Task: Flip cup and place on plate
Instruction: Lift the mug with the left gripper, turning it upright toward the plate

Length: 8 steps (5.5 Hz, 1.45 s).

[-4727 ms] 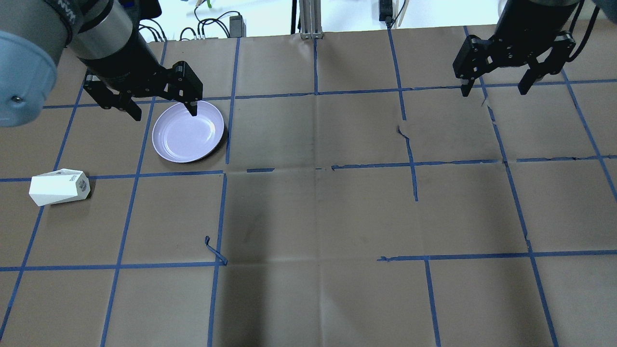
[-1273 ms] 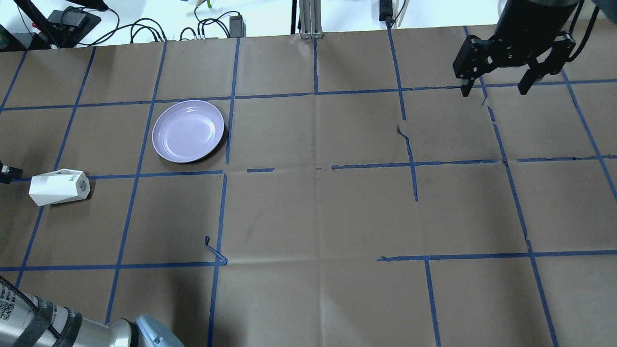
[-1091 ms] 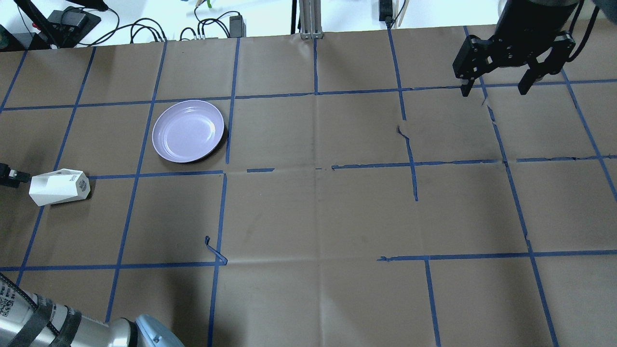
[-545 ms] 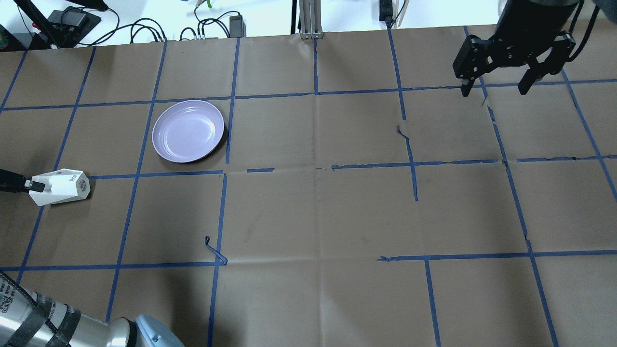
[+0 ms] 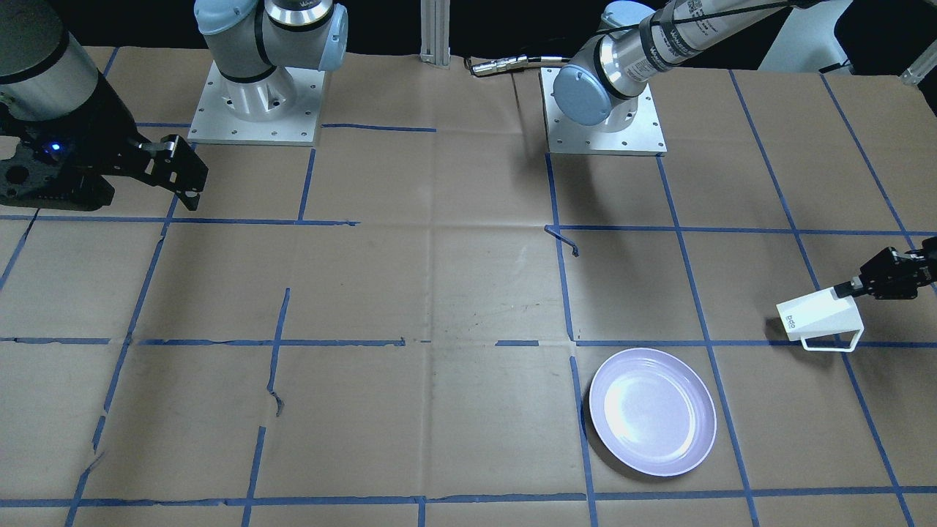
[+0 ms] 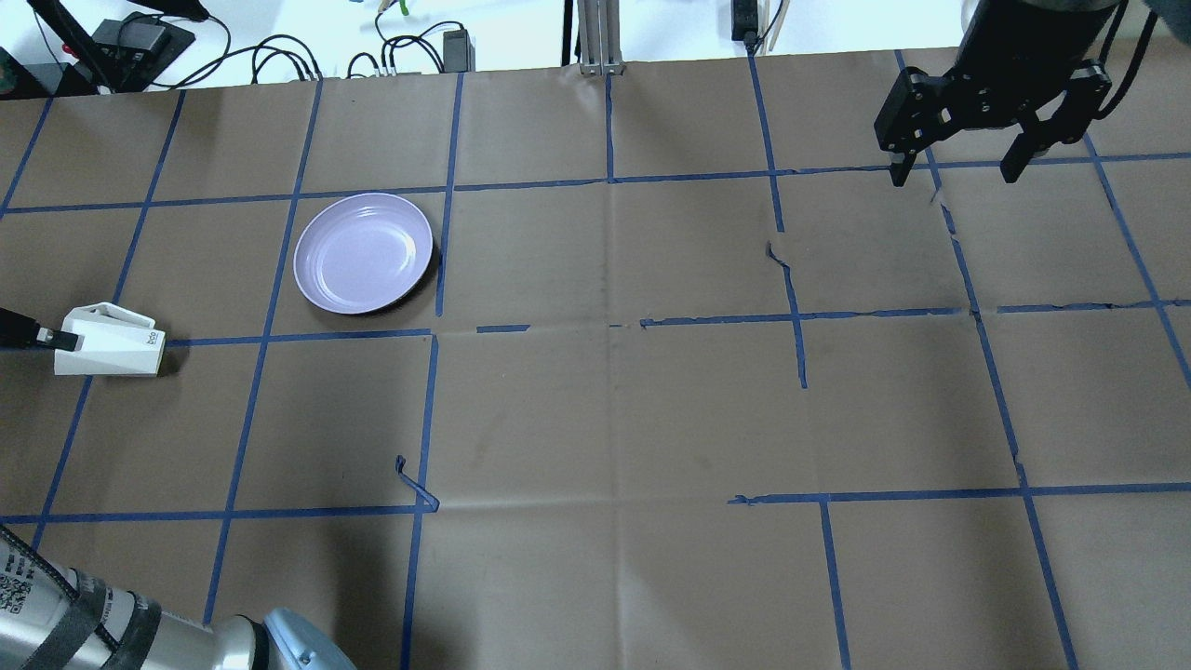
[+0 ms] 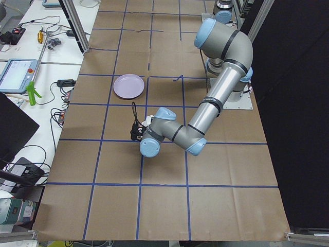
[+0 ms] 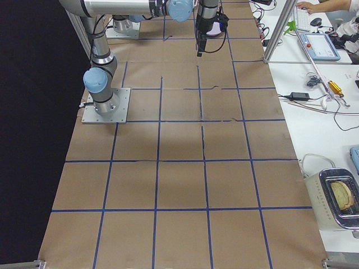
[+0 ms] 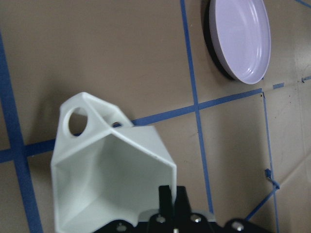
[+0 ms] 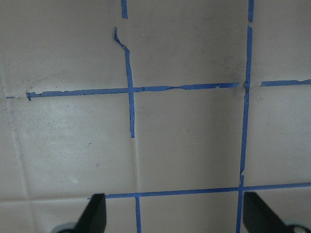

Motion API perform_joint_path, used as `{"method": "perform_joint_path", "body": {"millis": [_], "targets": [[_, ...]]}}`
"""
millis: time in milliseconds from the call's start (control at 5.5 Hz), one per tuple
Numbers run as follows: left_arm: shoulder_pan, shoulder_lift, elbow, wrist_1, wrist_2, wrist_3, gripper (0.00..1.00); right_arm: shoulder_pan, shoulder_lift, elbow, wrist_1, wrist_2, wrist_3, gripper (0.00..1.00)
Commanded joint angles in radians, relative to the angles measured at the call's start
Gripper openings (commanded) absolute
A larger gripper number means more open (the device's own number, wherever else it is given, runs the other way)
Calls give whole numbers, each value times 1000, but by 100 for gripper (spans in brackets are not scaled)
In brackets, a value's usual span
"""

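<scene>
The white faceted cup [image 6: 112, 341] lies on its side at the table's left edge, handle turned towards the plate, open mouth facing my left gripper [image 6: 46, 337]. In the left wrist view the fingers [image 9: 173, 200] are pressed together on the rim wall of the cup [image 9: 107, 170]. The front view shows the cup [image 5: 818, 318] with my left gripper [image 5: 849, 289] at its mouth. The lavender plate [image 6: 363, 253] sits empty, apart from the cup, and also shows in the front view [image 5: 651, 411]. My right gripper [image 6: 954, 175] hangs open and empty at the far right.
Brown paper with a blue tape grid covers the table. A loose curl of tape [image 6: 414, 484] sticks up near the middle left. The tape is broken [image 6: 777, 251] right of centre. Cables [image 6: 400, 51] lie beyond the far edge.
My left arm left the plate area and came in low from the left edge to the cup's mouth. The fingers closed on its rim and the cup rolled, turning its handle towards the plate.
</scene>
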Motion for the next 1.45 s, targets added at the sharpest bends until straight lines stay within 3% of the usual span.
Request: {"method": "perform_joint_path", "body": {"millis": [0,182,545,909,1273], "targets": [[-80,109,1,-8,-10,-63,0,0,0,0,0,0,0,100],[-157,179,-2,-7,0,-97,0,0,0,0,0,0,0,100],[-389,270,-17,69,2,-356,0,0,0,0,0,0,0,100],[-644,263,-48,318,228,-624,0,0,0,0,0,0,0,100],[-780,243,-180,572,402,-686,0,0,0,0,0,0,0,100]]}}
